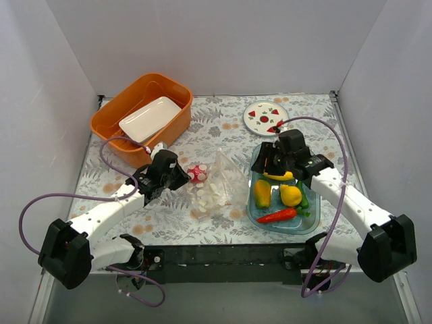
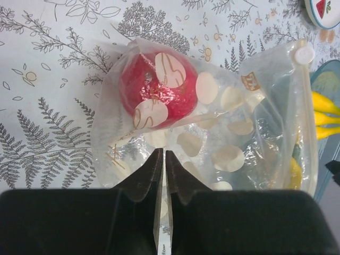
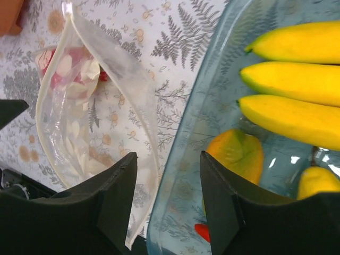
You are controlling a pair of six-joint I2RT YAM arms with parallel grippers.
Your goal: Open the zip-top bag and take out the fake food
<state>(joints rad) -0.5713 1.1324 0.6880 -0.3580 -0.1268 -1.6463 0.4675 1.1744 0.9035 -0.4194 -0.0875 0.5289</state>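
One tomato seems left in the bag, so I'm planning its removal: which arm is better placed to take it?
Probably the right. The right gripper is open and empty near the open zip-top bag; the left gripper is nearly shut and empty above the bag with the tomato inside.

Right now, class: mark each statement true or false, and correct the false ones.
1. The red tomato is inside the zip-top bag. True.
2. The left gripper is open, clear of the bag. False: it is nearly shut, above the bag.
3. The right gripper grips the tomato. False: it is open and empty, above the blue tray rim.
4. Bananas lie in the blue tray. True.
5. The orange bin is empty. False: it holds a white dish.
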